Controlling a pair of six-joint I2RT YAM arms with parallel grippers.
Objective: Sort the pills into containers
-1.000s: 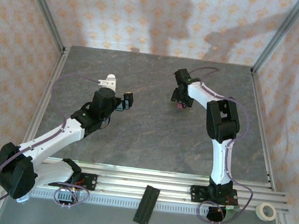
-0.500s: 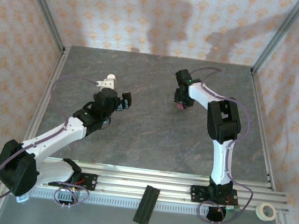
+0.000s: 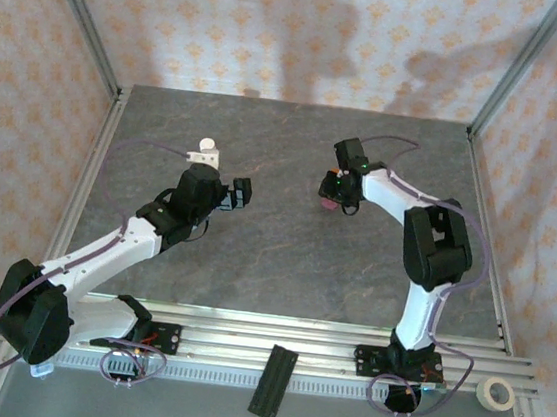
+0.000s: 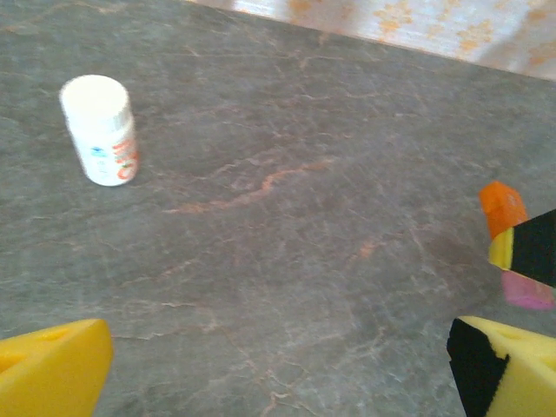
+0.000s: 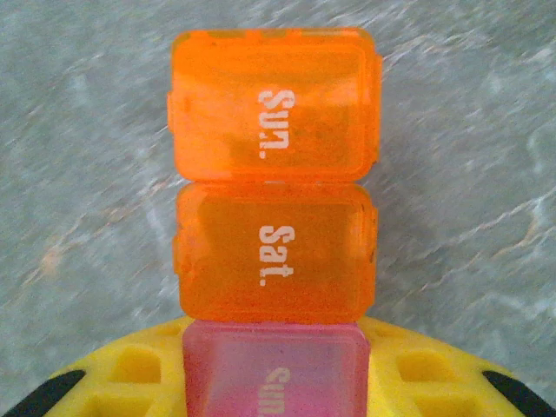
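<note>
Just past the middle of the surface (image 3: pixel 283 259), toward two o'clock, your right hand (image 5: pixel 274 382) grips the containers (image 5: pixel 274 234) by their pink end; their long axis runs to twelve from that hand; your left hand (image 4: pixel 278 369) stands wide, well apart.

Top external: fixed, high, behind both arm bases, tilted down and forward. It's far enough back to take in the whole grey marbled tabletop (image 3: pixel 283 259) plus the patterned walls.

Left wrist: low, oblique, facing across the table toward the back wall, mid range. The left gripper (image 4: pixel 278 373) puts yellow fingertips (image 4: pixel 52 365) in the bottom corners.

Right wrist: very close, near straight down on the translucent orange-and-pink plastic compartment strip (image 5: pixel 276 174). The right gripper (image 5: pixel 276 382) is at the bottom edge.

Overlap: strip (image 4: pixel 502 208) at left wrist's right edge, strip (image 3: pixel 329 203) in top external. The small white cylindrical bottle (image 4: pixel 102 130) shows in left wrist, and the bottle (image 3: pixel 205 144) in top external.
</note>
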